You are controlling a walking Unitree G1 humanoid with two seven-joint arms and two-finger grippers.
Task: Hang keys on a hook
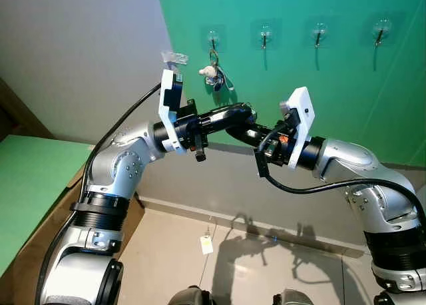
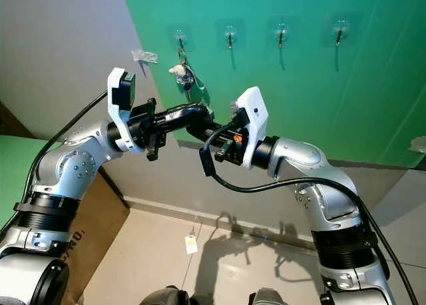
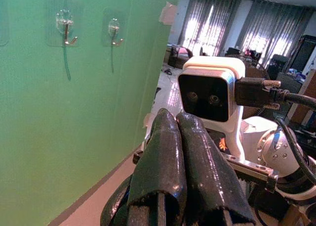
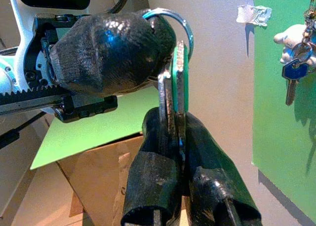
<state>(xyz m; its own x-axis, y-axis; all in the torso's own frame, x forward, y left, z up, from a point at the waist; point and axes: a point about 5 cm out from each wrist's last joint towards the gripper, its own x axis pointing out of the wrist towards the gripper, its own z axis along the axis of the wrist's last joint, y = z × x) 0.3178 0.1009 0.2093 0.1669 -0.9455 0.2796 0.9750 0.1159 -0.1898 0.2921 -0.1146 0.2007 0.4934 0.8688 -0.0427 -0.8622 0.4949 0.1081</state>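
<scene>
R gripper clamps flat keys by the blades, long axis along its fingers, steel ring at far end over L gripper tip; L fingers pressed shut. Behind, another key set w/ white charm hangs off leftmost hook on green wall.

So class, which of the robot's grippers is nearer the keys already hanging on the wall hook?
Left. The left gripper sits just below the hanging keys, to their right. The right gripper, meeting it and clamped on a second key set, is lower still.
</scene>
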